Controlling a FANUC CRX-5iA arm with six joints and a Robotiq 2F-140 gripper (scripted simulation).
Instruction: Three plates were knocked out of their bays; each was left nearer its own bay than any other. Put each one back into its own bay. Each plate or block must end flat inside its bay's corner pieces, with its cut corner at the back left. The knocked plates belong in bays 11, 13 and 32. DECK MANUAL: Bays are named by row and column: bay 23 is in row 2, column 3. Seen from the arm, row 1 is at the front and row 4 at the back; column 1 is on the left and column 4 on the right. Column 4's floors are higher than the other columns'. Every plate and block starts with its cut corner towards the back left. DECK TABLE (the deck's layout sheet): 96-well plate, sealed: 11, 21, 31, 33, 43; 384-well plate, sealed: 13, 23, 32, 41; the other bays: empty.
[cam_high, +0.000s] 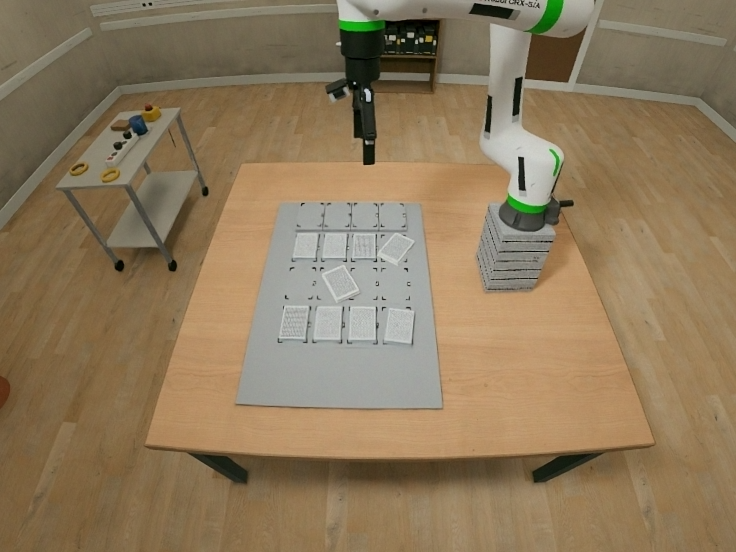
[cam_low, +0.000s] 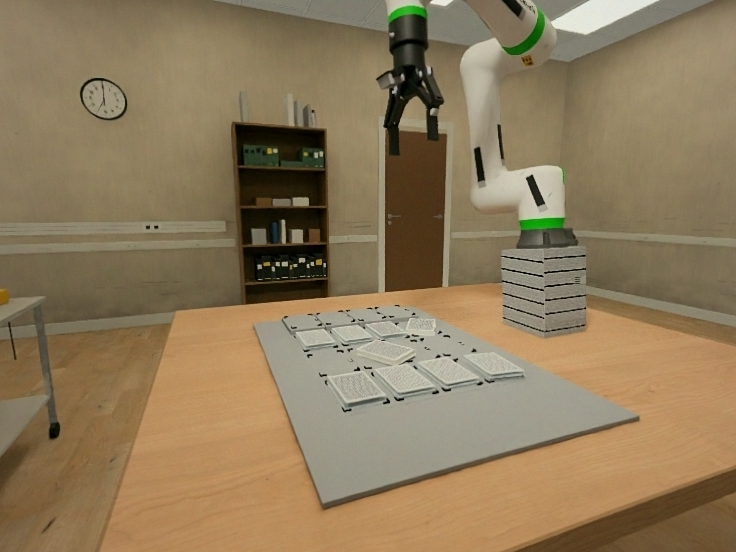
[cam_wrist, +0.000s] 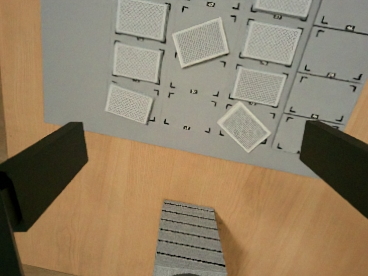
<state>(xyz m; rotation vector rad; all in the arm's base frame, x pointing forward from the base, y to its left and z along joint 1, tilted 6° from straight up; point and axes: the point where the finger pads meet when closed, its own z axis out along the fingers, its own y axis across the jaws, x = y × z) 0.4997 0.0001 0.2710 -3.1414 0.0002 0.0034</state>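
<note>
Behind the gripper is a brown door. A bookshelf and round clock are farther along the wall.

A laboratory automation room, fitted out like a plain office.

A grey deck with marked bays is laid on a wooden table, and sealed well plates are set in it. A white robot arm is mounted on a pedestal. A bookshelf, a wall clock, a door and a wheeled cart are seen around it.
</note>
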